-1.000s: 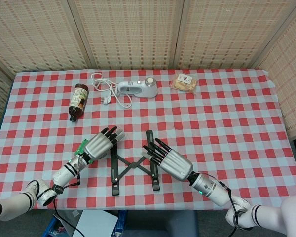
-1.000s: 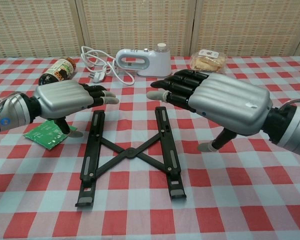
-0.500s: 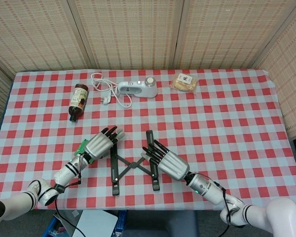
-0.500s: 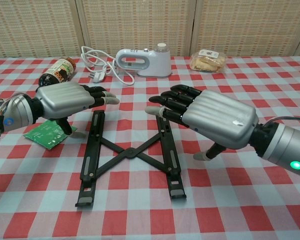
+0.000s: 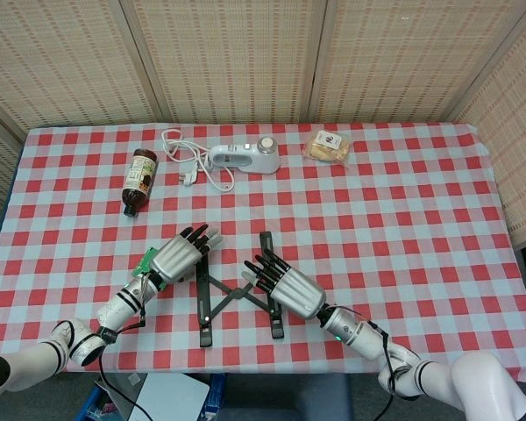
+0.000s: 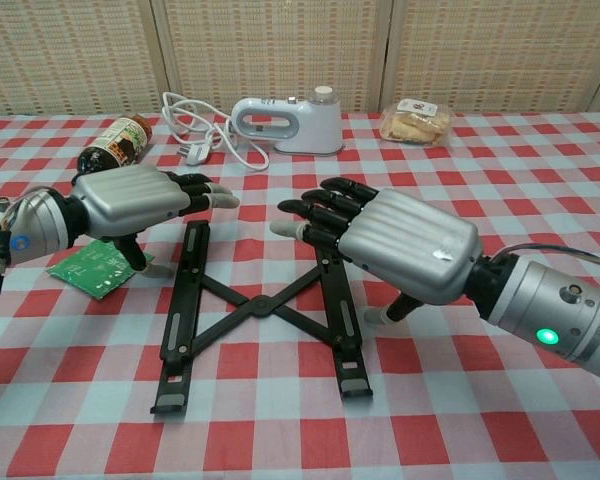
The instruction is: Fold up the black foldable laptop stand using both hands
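- The black foldable metal laptop stand (image 6: pixel 255 305) lies spread in an X on the red-and-white checked desk (image 6: pixel 540 190).
- The left robot hand (image 6: pixel 140 198) hovers over the stand's left rail, fingers extended and slightly apart, holding nothing.
- A green circuit board (image 6: pixel 88 268) lies just left of the stand.
- The right robot hand (image 6: pixel 390 240) hangs above the stand's right rail, fingers stretched forward, gripping nothing.

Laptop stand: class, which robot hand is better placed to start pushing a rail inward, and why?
Probably the right robot hand: it hovers directly over the right rail of the laptop stand, fingers spread. The left robot hand sits just outside the left rail, near its far end.
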Robot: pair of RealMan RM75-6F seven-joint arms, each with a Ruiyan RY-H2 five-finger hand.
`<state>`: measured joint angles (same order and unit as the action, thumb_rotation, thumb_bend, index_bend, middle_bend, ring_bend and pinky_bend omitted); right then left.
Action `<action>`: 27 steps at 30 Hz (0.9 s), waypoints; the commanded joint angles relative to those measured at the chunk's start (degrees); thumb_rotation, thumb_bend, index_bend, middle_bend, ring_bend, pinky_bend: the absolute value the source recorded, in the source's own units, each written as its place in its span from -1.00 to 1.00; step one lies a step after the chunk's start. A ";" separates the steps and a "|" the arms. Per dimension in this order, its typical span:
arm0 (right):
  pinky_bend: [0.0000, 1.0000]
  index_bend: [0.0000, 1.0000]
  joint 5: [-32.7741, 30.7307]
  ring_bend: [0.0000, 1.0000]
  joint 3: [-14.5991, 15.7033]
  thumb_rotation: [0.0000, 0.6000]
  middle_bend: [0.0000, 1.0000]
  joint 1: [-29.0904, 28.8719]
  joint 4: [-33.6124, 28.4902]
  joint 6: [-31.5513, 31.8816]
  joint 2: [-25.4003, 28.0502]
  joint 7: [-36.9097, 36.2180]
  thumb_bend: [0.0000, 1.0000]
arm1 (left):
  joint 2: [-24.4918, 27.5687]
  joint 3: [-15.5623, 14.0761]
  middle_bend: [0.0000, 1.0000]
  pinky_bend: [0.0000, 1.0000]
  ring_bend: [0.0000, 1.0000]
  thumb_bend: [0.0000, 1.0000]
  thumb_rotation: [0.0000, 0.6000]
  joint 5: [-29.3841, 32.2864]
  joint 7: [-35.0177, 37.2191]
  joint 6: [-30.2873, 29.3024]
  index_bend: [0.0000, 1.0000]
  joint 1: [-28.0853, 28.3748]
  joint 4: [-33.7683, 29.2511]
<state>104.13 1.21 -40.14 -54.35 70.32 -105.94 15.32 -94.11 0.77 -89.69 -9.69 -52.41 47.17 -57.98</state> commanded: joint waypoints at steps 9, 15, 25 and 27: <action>-1.00 -1.00 -0.40 -1.00 0.31 1.00 -1.00 -0.57 1.87 -0.29 -1.32 -0.17 -1.00 | -0.24 -0.09 -1.00 -0.59 -1.00 -0.59 1.00 0.54 0.30 0.48 -1.00 0.20 0.33; -1.00 -1.00 -0.57 -1.00 0.30 1.00 -1.00 -0.97 2.86 -0.22 -2.24 -0.44 -1.00 | -0.66 -0.08 -1.00 -0.59 -1.00 -0.59 1.00 0.86 0.91 0.87 -1.00 0.38 0.72; -1.00 -1.00 -1.05 -1.00 -0.14 1.00 -1.00 -1.60 4.37 0.27 -3.81 -0.98 -1.00 | -1.07 -0.08 -1.00 -0.59 -1.00 -0.59 1.00 1.24 2.68 1.27 -1.00 0.60 0.73; -1.00 -1.00 -1.23 -1.00 -0.26 1.00 -1.00 -1.62 4.73 0.40 -4.24 -1.02 -1.00 | -1.04 -0.05 -1.00 -0.60 -1.00 -0.59 1.00 1.31 2.99 1.29 -1.00 0.63 0.58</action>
<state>102.98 1.01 -41.74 -49.72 70.67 -110.08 14.32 -95.15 0.71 -88.40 -6.72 -51.13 47.79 -57.36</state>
